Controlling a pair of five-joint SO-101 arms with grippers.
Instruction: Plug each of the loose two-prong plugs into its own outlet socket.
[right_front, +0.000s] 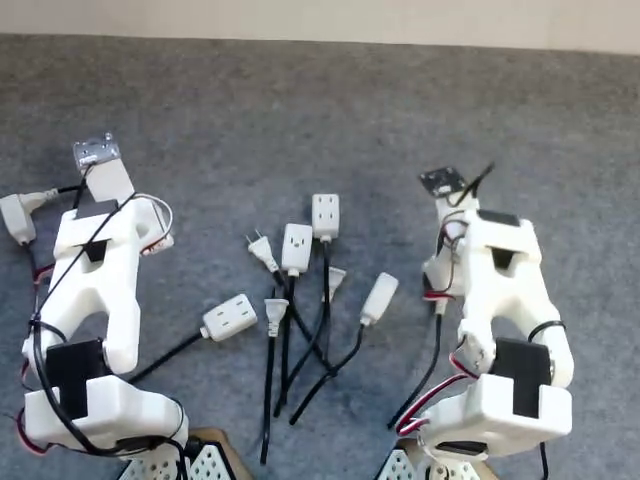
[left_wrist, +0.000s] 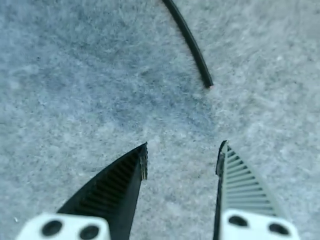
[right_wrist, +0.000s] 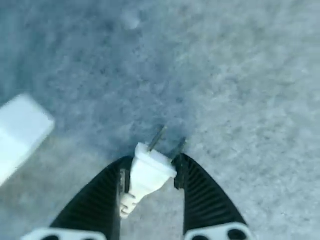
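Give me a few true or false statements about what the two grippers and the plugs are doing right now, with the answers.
1. The right gripper is shut on a white two-prong plug. True.
2. The left gripper holds a socket. False: it is open and empty above the grey carpet.
3. The held plug's prongs sit inside a socket. False: both are bare, out over the carpet.
4. Several white outlet sockets lie on the carpet between the two arms. True.
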